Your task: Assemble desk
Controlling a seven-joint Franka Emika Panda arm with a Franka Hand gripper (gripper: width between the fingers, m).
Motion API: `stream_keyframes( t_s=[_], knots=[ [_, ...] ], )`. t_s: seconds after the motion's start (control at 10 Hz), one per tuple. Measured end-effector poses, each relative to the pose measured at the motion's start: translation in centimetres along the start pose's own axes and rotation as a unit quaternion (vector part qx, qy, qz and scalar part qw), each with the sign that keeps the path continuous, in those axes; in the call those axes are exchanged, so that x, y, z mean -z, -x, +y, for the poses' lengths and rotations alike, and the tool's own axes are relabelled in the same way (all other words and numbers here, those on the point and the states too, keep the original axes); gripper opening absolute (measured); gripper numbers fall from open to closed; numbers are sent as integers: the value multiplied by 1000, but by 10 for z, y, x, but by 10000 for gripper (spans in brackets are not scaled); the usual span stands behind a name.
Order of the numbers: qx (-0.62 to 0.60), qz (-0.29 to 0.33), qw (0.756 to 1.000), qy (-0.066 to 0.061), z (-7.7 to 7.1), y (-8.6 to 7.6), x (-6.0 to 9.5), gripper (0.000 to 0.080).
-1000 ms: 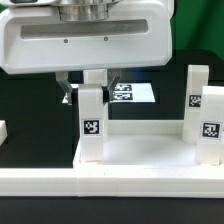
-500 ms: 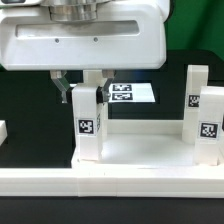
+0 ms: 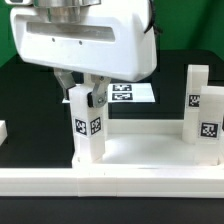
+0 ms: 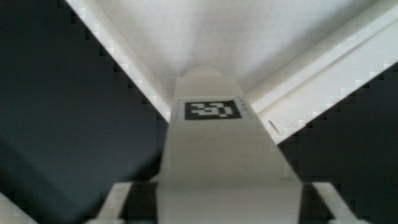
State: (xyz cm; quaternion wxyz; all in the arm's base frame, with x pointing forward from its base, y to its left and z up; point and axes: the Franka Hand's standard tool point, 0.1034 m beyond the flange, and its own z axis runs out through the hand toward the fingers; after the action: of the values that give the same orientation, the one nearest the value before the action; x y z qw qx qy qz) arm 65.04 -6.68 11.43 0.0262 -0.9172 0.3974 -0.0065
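The white desk top [image 3: 145, 150], a tray with a raised rim, lies low in the exterior view. A white square-section leg [image 3: 87, 125] with black-and-white tags stands upright at its corner on the exterior view's left. My gripper [image 3: 83, 95] comes down from above and is shut on this leg's top, one finger [image 3: 98, 97] on each side. In the wrist view the leg [image 4: 222, 150] runs down between my fingers [image 4: 118, 200] to the desk top [image 4: 267, 40]. Two more tagged legs [image 3: 196, 92] [image 3: 210, 128] stand upright at the exterior view's right.
The marker board [image 3: 128, 93] lies flat on the black table behind the gripper. A long white rail [image 3: 110, 183] runs along the front of the desk top. A small white part [image 3: 3, 130] shows at the exterior view's left edge.
My gripper has turned about its vertical axis and tilted in view. The held leg has turned with it, so two tagged faces show now instead of one.
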Motion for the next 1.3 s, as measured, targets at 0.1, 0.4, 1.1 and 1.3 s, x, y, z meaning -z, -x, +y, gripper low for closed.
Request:
stream_keyframes(
  t_s=[0.1,0.4,1.1,1.3],
  knots=[
    [-64,1,998,-3,0,-1,0,290],
    [-237,6,971,-21,3,-2,-1,290],
    [-245,1,969,-20,3,0,-2,589],
    [-122,2,992,-9,2,3,-2,637]
  ],
)
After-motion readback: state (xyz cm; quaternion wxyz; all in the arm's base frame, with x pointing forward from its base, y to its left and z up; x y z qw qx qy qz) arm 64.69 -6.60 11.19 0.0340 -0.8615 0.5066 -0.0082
